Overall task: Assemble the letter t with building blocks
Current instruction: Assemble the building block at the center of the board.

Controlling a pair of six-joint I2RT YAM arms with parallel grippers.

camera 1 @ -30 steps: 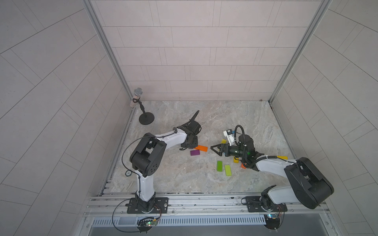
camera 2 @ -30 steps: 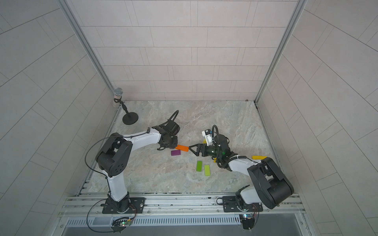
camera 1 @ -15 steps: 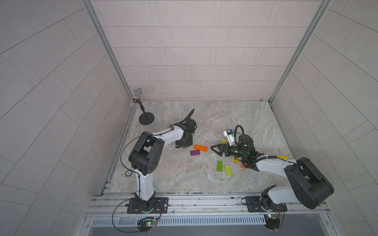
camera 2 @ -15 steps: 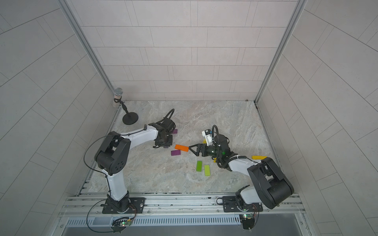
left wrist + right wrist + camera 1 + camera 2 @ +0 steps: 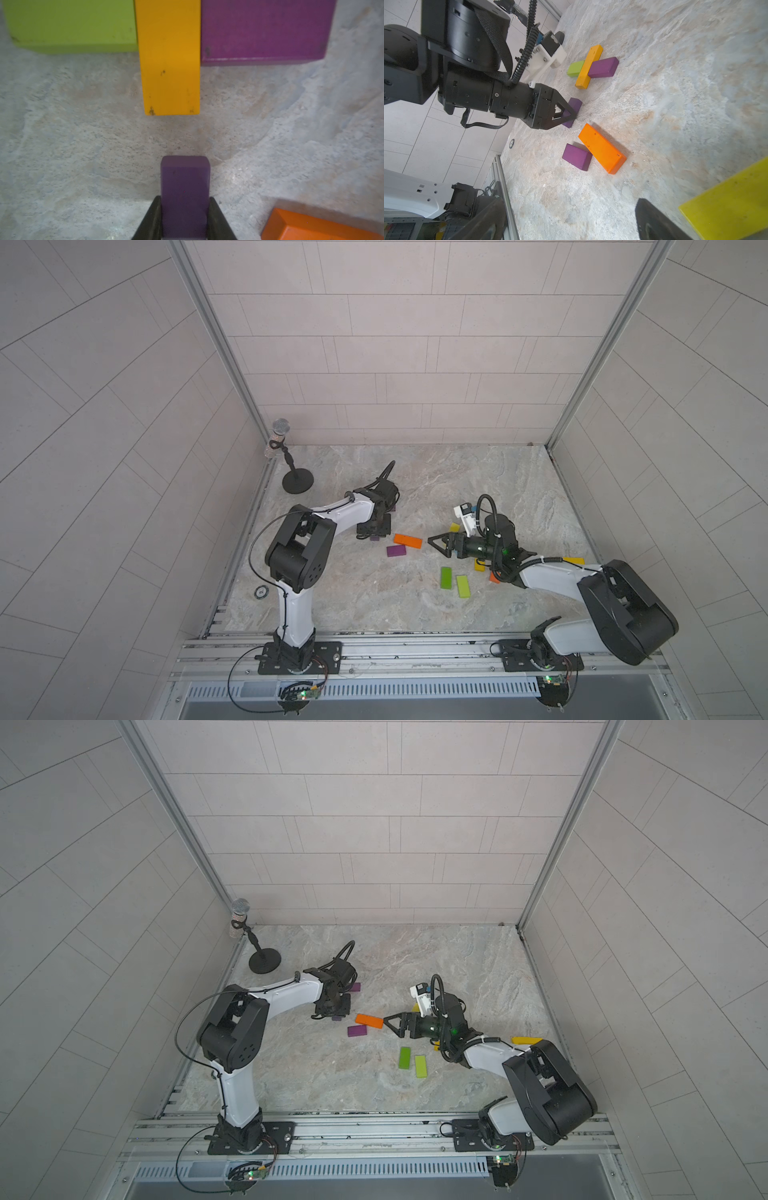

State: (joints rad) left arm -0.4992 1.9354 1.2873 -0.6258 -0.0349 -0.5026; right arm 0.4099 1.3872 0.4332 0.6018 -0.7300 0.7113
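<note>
Left tool [image 5: 184,200] clamped on purple block [image 5: 184,180], yellow block [image 5: 170,62] lay just ahead, not touching, right tool [image 5: 435,542] spread wide.

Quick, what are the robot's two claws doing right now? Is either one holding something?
Left gripper: closed, holding a purple block.
Right gripper: open, holding nothing that I can see.

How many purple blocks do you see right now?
3. The cross's purple block butts against the yellow bar; the gripped purple block sits in the shut left hand; the loose purple block lies beside the orange block. More may hide under the arms.
</note>
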